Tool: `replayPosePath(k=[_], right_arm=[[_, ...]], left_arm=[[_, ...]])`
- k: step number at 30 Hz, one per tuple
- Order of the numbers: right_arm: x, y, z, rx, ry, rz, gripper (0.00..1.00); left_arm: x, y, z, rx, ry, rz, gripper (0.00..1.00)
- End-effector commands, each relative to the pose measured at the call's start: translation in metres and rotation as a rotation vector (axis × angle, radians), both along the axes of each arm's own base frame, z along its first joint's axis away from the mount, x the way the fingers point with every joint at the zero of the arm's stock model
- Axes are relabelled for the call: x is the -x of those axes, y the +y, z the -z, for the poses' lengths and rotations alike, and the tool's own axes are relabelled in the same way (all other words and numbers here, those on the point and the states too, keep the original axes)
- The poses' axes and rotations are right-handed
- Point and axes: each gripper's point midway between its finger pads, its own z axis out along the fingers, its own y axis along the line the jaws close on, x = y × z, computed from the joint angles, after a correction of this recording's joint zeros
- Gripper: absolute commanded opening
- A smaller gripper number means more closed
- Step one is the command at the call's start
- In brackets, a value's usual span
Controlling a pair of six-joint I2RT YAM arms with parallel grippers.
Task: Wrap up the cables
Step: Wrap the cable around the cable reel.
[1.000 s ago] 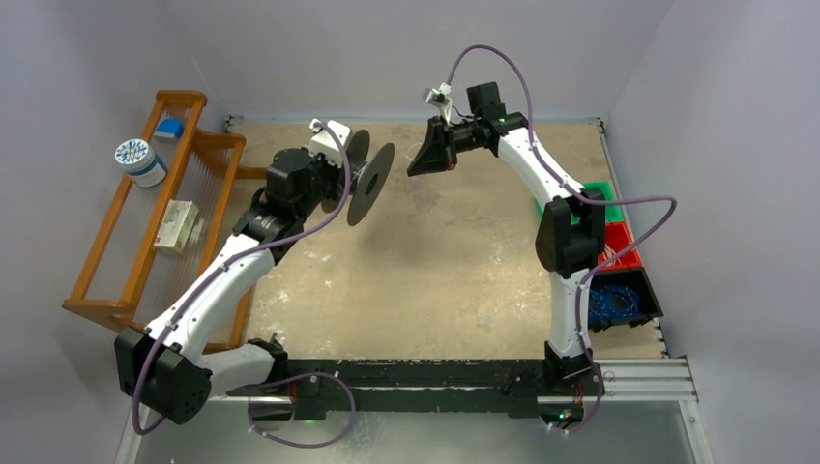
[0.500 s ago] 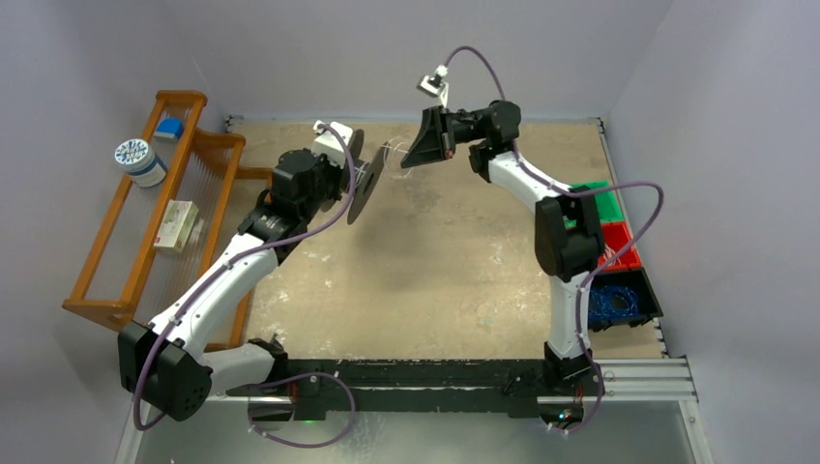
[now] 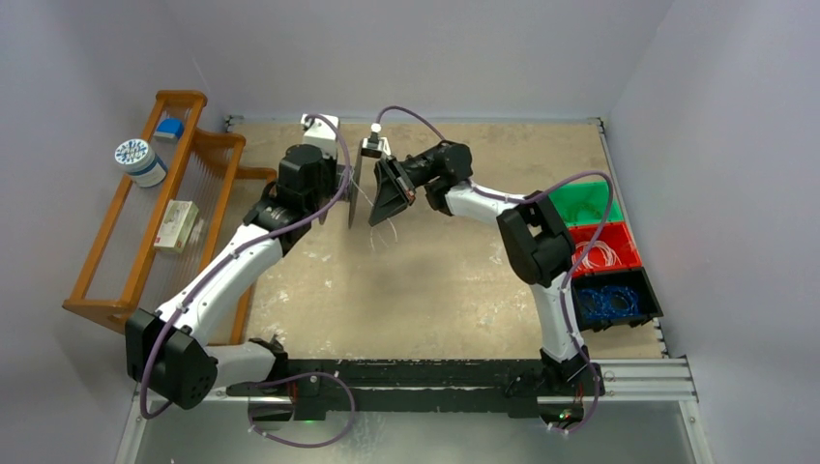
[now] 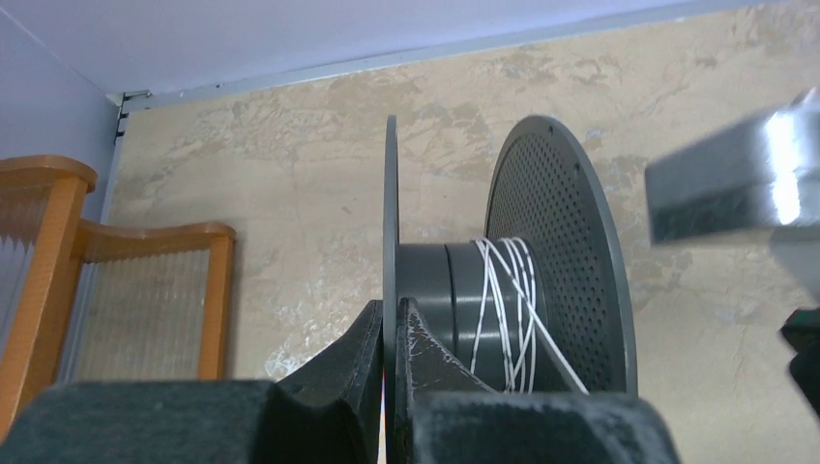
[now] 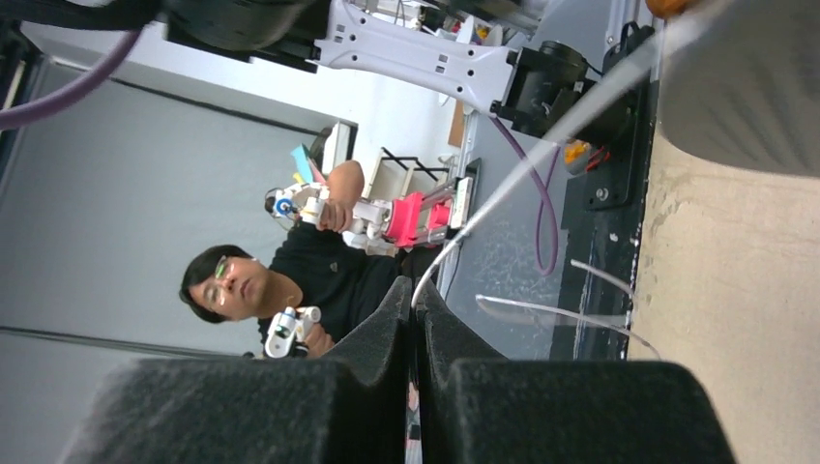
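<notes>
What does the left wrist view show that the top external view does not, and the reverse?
Only the left wrist view: the cable wound in white turns on the spool, its perforated flange, and the left pincer shut on the other flange's edge. Only the top external view: the whole left arm and right arm, and the green bin, red bin and black bin with a blue wire tangle at the right. Both: the spool, the wooden rack, the table.

White-black arms [image 3: 224,280], purple hoses [image 3: 404,109]

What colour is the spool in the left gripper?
The spool is dark grey, clearest in the left wrist view.
</notes>
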Motion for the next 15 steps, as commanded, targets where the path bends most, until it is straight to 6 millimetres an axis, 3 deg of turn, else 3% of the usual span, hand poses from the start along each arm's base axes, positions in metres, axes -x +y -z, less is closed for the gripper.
replayPosePath(k=[1, 5, 12, 15], right_arm=[[0.025, -0.033, 0.013, -0.269, -0.629, -0.048, 0.03], [0.028, -0.036, 0.014, -0.268, -0.629, -0.049, 0.01], [0.037, -0.042, -0.016, -0.355, -0.715, -0.031, 0.00], [0.039, -0.046, -0.019, -0.372, -0.732, -0.024, 0.00]], left_arm=[[-0.016, 0.003, -0.067, 0.113, -0.154, -0.074, 0.00], [-0.017, -0.004, -0.088, 0.155, -0.160, -0.051, 0.00], [-0.018, -0.005, -0.087, 0.261, -0.129, -0.024, 0.00], [-0.017, -0.003, -0.088, 0.322, -0.123, -0.014, 0.00]])
